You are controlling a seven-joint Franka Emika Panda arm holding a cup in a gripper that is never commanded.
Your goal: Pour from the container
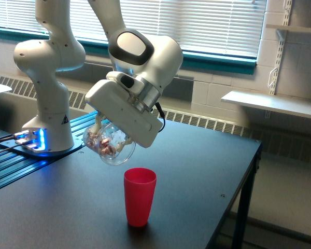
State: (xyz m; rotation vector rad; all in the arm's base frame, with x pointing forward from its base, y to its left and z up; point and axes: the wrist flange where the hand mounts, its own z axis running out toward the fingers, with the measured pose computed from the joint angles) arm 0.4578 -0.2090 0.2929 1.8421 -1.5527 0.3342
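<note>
The gripper (104, 136) of a white robot arm (145, 57) was clamped on the container (108, 146), a clear plastic cup tipped steeply on its side in mid-air, its rim pointing down towards the exterior view's right. Small pinkish-brown wrapped candies (101, 143) lay heaped inside the container, against its lower wall. Directly below the gripper and a little to the exterior view's right of it, a red cup (140, 196) stood upright on the dark table (197, 171), its open mouth just under the container's rim but apart from it. Behind the gripper, to the exterior view's left, the arm's base (46, 124) sat on a ribbed blue-lit platform (20, 150). Window blinds (207, 21) ran across the wall beyond.
</note>
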